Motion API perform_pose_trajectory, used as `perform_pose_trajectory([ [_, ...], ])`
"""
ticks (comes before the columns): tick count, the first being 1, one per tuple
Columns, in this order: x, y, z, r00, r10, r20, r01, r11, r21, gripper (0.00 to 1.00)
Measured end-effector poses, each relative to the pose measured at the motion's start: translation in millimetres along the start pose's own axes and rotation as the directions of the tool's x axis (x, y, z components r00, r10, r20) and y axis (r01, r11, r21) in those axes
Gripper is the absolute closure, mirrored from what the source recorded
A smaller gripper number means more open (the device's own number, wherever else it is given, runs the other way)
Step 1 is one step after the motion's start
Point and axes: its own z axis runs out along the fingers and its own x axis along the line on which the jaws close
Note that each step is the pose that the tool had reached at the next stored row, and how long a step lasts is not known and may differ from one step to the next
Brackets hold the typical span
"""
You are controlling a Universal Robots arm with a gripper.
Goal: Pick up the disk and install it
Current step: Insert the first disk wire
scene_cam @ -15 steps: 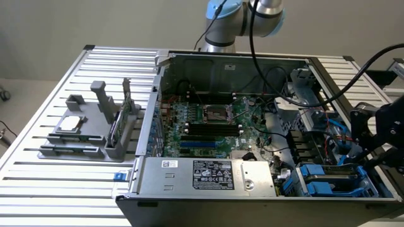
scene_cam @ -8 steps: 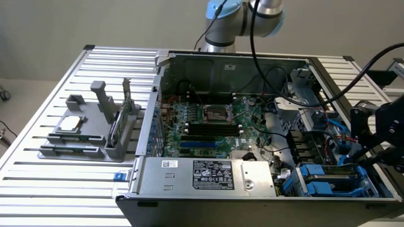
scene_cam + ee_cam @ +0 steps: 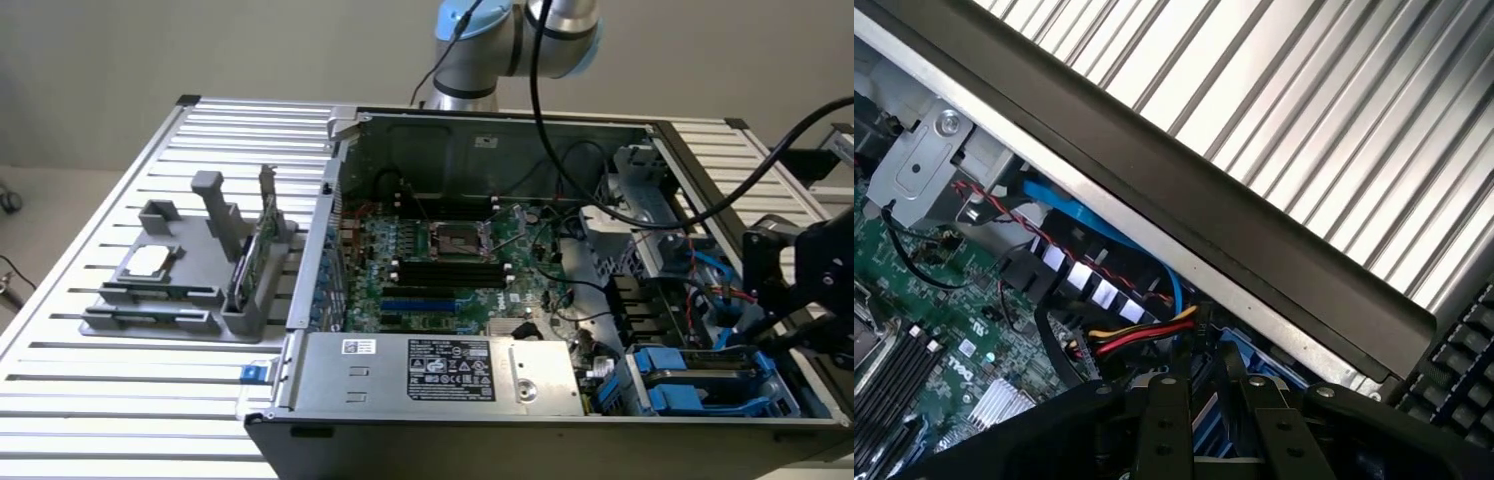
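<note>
Claw [image 3: 1214, 400] looks empty, its jaws partly open near the blue drive bay [image 3: 694, 380] in a corner of the open case [image 3: 481, 125], at the exterior view's right. Disk is likely stiff, dense, slick metal and shock-sensitive, so best held by the blue carrier frame edges. White label [image 3: 454, 365] on the power supply [image 3: 347, 385] is too small to read; board [image 3: 944, 370] print resembles DELL.

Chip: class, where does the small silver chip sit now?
On the exterior view's left, the chip lies on the grey stand, outside the case, left of the upright card.
</note>
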Motion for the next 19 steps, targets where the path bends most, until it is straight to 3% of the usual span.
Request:
perform_pose_trajectory([
  [5,0.1,-0.6,0.4,1.0,0.008,-0.0036,-0.008,1.0,-0.0034,0.75],
  [11,-1.7,-2.1,0.2,0.9998,0.009,-0.0156,-0.009,0.9999,-0.0113,0.75],
  [19,-3.4,-5.2,2.5,0.9998,0.009,-0.0196,-0.01,0.9999,-0.014,0.75],
])
